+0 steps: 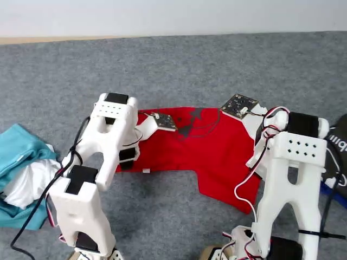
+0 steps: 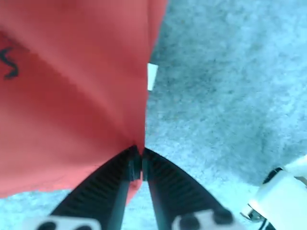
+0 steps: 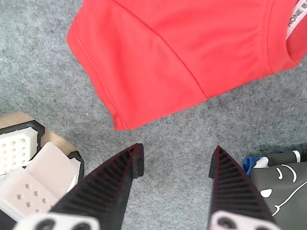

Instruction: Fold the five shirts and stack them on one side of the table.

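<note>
the left gripper (image 2: pixel 136 155) has its jaws pressed together on the edge of the red shirt (image 2: pixel 72 96), with a fold of cloth pinched right at the tips. holding the very border probably gives it a grip to lift that side and carry it over in a fold. just past the tips, along the same edge, a small white tag (image 2: pixel 151 76) sticks out, and beyond the edge lies the grey table cover (image 2: pixel 230 86).

the right gripper (image 3: pixel 176 163) stands wide apart and holds nothing. it sits above bare grey cover, just short of the shirt's sleeve (image 3: pixel 124 81), which lies flat straight ahead of the tips. that spot looks chosen for taking the sleeve so both arms can work the same garment. close beside one of its fingers lie a dark shirt (image 3: pixel 283 184) with a pale print and a bit of blue cloth (image 3: pixel 252 164), apparently parked out of the way.

well off to the far side of the left gripper, away from the red shirt, a teal shirt (image 1: pixel 21 146) and a white shirt (image 1: pixel 27 184) lie crumpled together, unfolded, likely waiting their turn.

count: two grippers; one red shirt, one teal, one white, one dark. whether the blue cloth is the fifth shirt i cannot tell. the red one looks folded in half already.
</note>
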`<state>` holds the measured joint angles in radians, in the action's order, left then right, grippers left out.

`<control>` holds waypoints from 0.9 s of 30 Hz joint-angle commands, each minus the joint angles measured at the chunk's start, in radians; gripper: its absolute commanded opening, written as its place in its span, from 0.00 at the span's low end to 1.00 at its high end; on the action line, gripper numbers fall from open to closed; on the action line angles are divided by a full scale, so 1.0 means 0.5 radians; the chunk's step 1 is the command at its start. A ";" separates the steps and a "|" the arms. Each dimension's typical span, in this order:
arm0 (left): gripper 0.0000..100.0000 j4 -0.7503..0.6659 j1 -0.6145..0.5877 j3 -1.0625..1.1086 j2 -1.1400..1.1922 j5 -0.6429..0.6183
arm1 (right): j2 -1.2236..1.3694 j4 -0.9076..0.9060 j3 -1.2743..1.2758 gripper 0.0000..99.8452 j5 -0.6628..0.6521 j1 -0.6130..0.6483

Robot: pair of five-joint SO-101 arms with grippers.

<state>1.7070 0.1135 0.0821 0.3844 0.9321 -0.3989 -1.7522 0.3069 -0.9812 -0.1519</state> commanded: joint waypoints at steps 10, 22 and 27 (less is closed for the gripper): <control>0.09 -0.184 -0.273 0.005 -0.123 0.012 | 0.005 -0.069 -0.095 0.23 0.018 -0.005; 0.01 -0.126 -0.316 -0.535 -0.135 -0.273 | 0.137 0.400 -0.101 0.21 0.519 0.247; 0.01 0.031 -0.310 -0.735 -0.135 -0.396 | 0.351 0.560 -0.110 0.01 0.733 0.437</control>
<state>1.6717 -0.0445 -0.2232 0.3721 0.7725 -0.2516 -1.5221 0.3007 -0.6728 0.0199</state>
